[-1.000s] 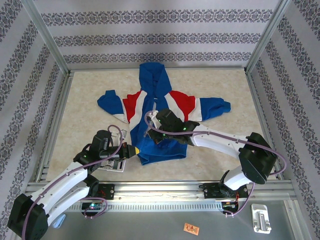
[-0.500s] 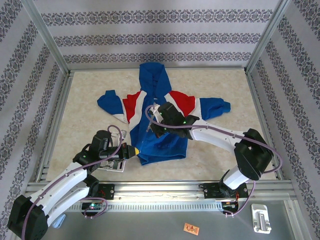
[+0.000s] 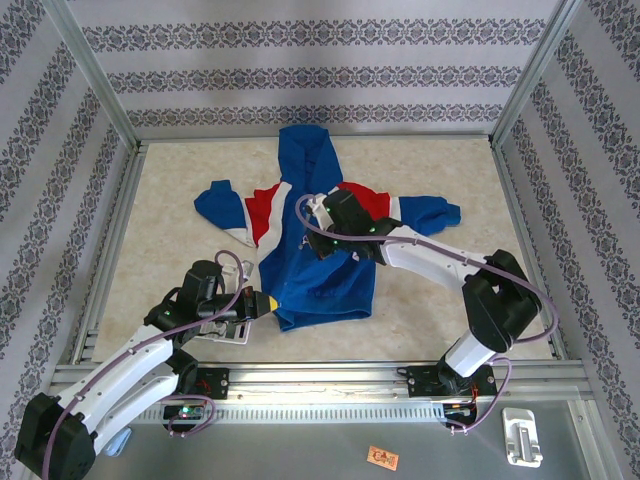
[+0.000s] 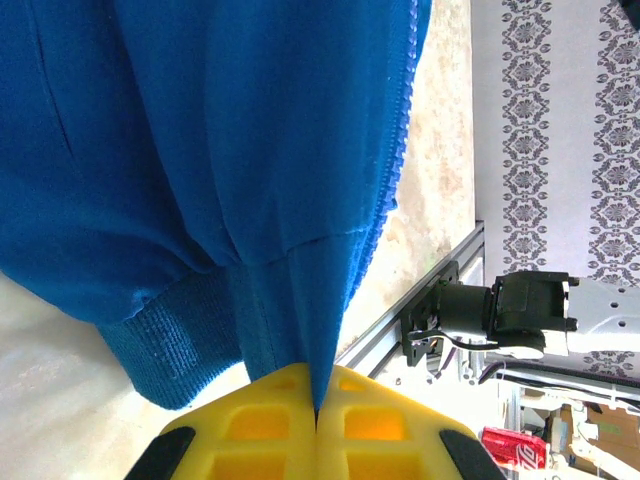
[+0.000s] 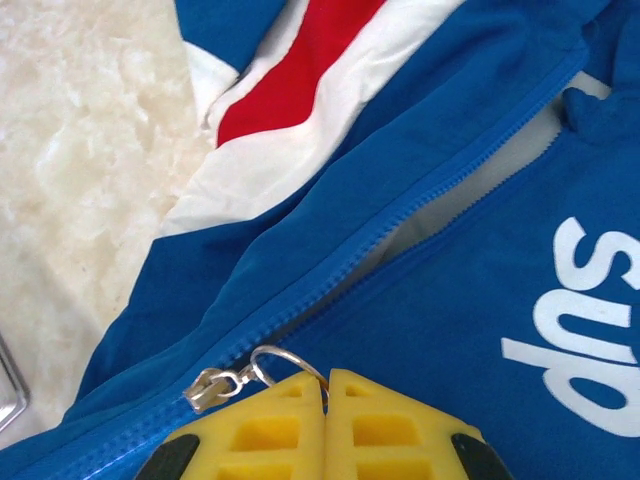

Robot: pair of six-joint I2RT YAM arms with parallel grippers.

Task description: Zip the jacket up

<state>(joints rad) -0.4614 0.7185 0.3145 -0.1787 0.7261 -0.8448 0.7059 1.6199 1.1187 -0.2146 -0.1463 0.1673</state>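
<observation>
Since a second ago the right arm (image 3: 440,265) has carried its jaws up the frame, from the belly of the jacket (image 3: 320,285) to its chest. The left arm (image 3: 130,365) has stayed where it was.

Nearest, at the lower left of the top view, the left arm's yellow jaws are pressed tight on a fold of the jacket at its bottom hem. In the left wrist view the blue cloth runs straight down into the seam between the two pads, drawn taut. The ribbed hem band (image 4: 160,340) sits at the lower left, and a line of zipper teeth (image 4: 400,150) climbs the right of the frame.

The jacket lies flat on the pale marbled counter (image 3: 170,240), about the middle of the frame. Its hem is toward the arms and its sleeves are spread left and right.

Further up, the right arm's jaws sit over the chest, between the red panels. In the right wrist view they are closed on the thin wire ring (image 5: 290,362) of the zipper pull, whose silver slider (image 5: 210,388) sits at the lower left. Toward the upper right the two sides of the zipper part and pale lining shows between them. White "sup" lettering (image 5: 590,330) is at the right edge.

Farthest, the hood (image 3: 310,150) points at the patterned wall (image 3: 320,75).
</observation>
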